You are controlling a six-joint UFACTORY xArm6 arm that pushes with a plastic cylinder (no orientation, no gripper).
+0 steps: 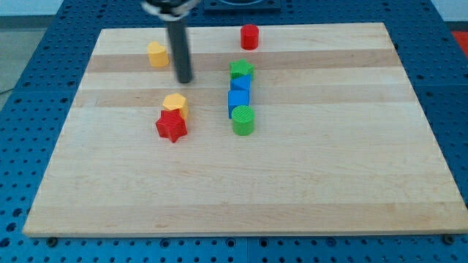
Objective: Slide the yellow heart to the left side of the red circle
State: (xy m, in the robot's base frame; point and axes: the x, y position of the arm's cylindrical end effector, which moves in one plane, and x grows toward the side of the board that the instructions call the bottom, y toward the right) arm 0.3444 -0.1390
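— Where is the yellow heart [156, 54]?
— Near the view's top left, well left of the red circle [250, 36]; I cannot tell which way it points.
— And my tip [184, 79]?
— Bare, holding nothing, just right of and below the heart.

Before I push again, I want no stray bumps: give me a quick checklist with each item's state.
1. My tip in view: ok.
2. Tip touching the yellow heart: not ok, it sits apart, to the heart's right and lower.
3. Red circle clear on its left: ok.
4. Straight path from heart to circle free of blocks: ok.
5. Tip behind the heart for a rightward push: not ok.
6. Green star away from the path: ok, below it.
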